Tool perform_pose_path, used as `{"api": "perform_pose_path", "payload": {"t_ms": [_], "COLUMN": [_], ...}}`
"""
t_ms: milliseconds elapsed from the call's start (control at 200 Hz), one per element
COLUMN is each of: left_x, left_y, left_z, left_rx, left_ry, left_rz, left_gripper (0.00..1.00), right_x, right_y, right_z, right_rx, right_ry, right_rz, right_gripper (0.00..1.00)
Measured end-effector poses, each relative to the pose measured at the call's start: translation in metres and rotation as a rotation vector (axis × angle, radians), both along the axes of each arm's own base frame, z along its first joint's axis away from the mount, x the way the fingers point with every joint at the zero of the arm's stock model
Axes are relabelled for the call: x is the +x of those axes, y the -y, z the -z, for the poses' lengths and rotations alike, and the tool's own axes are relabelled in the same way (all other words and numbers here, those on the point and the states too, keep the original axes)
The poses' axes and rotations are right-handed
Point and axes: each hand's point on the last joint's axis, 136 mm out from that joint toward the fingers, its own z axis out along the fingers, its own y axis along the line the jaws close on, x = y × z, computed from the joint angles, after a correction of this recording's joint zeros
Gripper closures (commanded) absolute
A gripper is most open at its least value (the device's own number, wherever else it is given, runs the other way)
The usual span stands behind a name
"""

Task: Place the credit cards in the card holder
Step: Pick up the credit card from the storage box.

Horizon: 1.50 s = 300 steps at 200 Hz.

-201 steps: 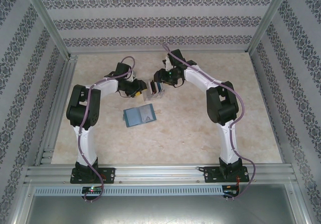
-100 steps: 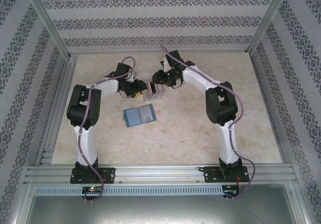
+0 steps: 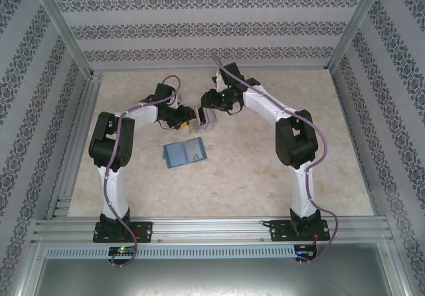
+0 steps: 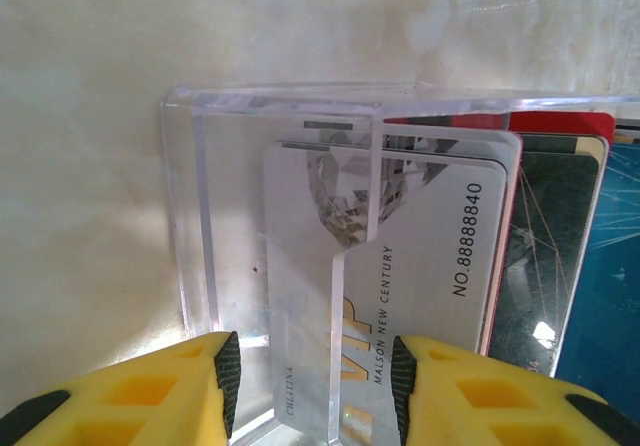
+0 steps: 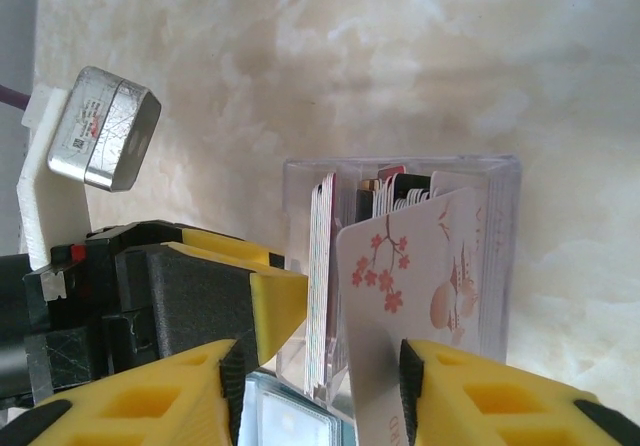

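Note:
The credit cards stand on edge in a clear plastic box (image 3: 208, 121) at mid table. In the left wrist view a silver VIP card (image 4: 430, 266) fronts dark (image 4: 540, 256), blue (image 4: 600, 306) and red (image 4: 560, 123) cards. My left gripper (image 4: 312, 386) is open, its jaws astride the box's near wall and the silver card. My right gripper (image 5: 320, 391) is open over the box; a white blossom card (image 5: 400, 276) leans against its right pad (image 5: 408, 386). The teal card holder (image 3: 184, 153) lies open flat in front of the box.
The two grippers (image 3: 190, 117) (image 3: 208, 103) meet closely at the box, the left one's yellow finger (image 5: 275, 301) beside the right jaws. A corner of the card holder (image 5: 290, 421) shows under the right gripper. Patterned walls and metal rails (image 3: 80, 143) enclose the table.
The right gripper has risen slightly over the box. The left arm, the box and the card holder have hardly moved.

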Motion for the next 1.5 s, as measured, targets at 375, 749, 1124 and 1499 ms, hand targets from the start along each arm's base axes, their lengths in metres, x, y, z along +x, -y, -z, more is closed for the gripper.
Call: {"api": "perform_pose_path", "payload": {"t_ms": [375, 749, 1124, 1499], "left_x": [0.000, 0.000, 0.001, -0.010], "left_y": [0.000, 0.000, 0.000, -0.013], "left_z": [0.000, 0.000, -0.012, -0.100], "left_rx": [0.000, 0.000, -0.002, 0.027], "left_ry": [0.000, 0.000, 0.024, 0.219], "left_rz": [0.000, 0.000, -0.001, -0.017], "left_gripper": [0.54, 0.54, 0.54, 0.54], "right_x": [0.001, 0.006, 0.003, -0.017], "right_y": [0.002, 0.020, 0.028, 0.044], "right_z": [0.005, 0.013, 0.007, -0.057], "right_rx": [-0.020, -0.080, -0.113, -0.088], "right_ry": [-0.013, -0.017, 0.012, 0.137], "right_rz": [-0.001, 0.032, 0.032, 0.037], "right_gripper": [0.70, 0.96, 1.00, 1.00]}}
